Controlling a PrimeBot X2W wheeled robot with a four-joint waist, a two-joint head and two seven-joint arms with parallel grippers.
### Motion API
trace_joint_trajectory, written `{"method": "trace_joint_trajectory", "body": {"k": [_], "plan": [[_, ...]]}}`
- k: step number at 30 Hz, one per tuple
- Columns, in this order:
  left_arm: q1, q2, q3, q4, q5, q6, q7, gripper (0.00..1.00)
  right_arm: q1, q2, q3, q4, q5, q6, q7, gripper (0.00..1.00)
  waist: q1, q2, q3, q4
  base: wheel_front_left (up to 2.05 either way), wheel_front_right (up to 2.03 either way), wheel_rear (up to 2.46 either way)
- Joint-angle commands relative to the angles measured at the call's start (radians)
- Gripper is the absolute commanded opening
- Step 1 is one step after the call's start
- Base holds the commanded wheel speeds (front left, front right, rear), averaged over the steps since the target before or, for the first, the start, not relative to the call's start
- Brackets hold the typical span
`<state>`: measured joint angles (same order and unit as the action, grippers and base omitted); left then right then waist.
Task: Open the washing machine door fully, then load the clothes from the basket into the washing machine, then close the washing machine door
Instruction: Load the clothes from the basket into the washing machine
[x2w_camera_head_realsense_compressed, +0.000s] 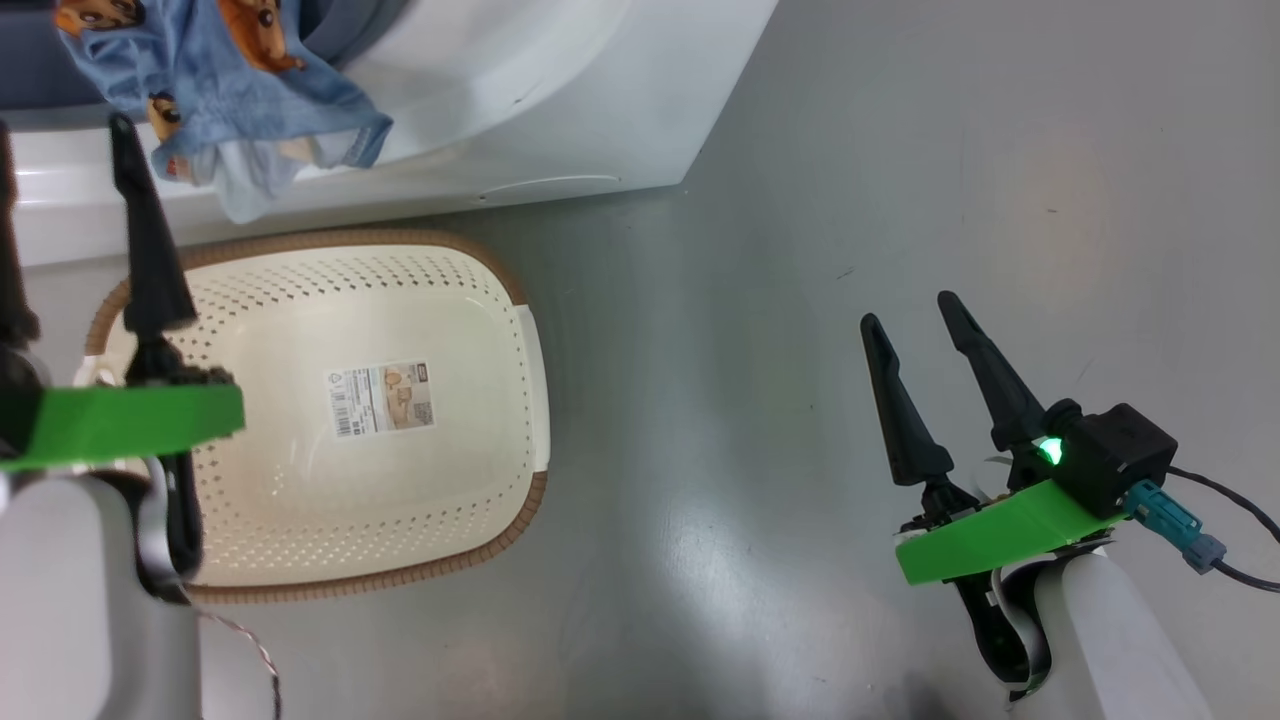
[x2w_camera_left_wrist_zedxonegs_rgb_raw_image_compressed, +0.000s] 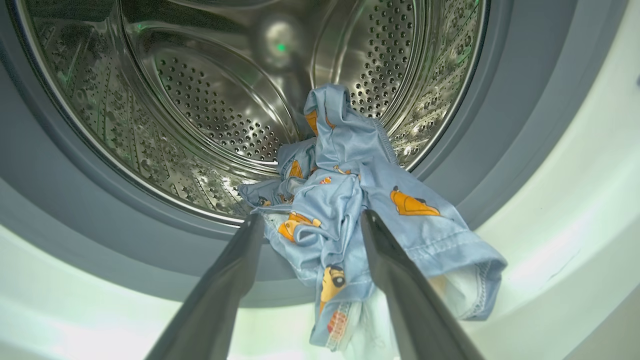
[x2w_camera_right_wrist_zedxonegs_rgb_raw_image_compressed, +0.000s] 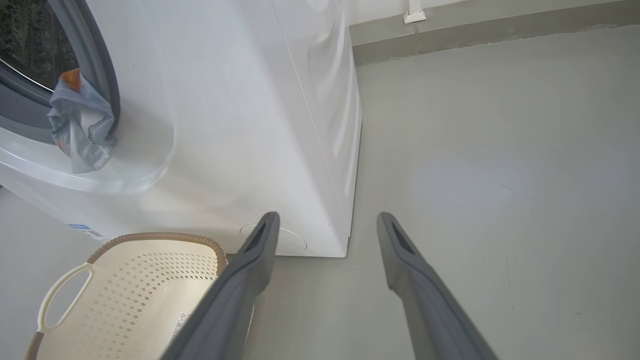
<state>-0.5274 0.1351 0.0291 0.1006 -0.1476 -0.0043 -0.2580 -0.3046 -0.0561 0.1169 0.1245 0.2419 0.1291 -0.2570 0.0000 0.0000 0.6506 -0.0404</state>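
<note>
Left wrist view: clothes (x2w_camera_left_wrist_zedxonegs_rgb_raw_image_compressed: 345, 210) hang lengthwise over gasket (x2w_camera_left_wrist_zedxonegs_rgb_raw_image_compressed: 100, 235).

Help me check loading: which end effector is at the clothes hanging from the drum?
The left end effector: its open fingers flank the blue clothes draped over the gasket. The right end effector hangs open above bare floor.

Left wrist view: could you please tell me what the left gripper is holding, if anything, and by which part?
Nothing, it seems: the left gripper is open, and the light blue printed clothes hang free over the grey rubber gasket.
</note>
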Motion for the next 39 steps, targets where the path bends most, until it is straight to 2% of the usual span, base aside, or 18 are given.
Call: {"method": "trace_joint_trajectory", "body": {"k": [1,19,39], "plan": [[0.05,0.02,0.029,-0.04,0.017,-0.001,-0.004,1.0,0.034,0.006,0.028,-0.016,-0.002,0.002,-0.005,1.0,0.0,0.0,-0.002,-0.001,0.0,0.0,0.0],[0.32,-0.058,0.066,-0.107,0.035,0.007,-0.004,1.0,0.028,0.006,0.041,-0.005,-0.003,0.002,-0.005,1.0,0.0,0.0,-0.012,-0.002,0.0,0.0,0.0],[0.466,-0.084,0.075,-0.149,0.013,0.03,-0.004,1.0,0.023,0.002,0.044,-0.001,0.004,0.002,-0.005,1.0,0.0,0.0,-0.009,-0.008,0.0,0.0,0.0]]}}
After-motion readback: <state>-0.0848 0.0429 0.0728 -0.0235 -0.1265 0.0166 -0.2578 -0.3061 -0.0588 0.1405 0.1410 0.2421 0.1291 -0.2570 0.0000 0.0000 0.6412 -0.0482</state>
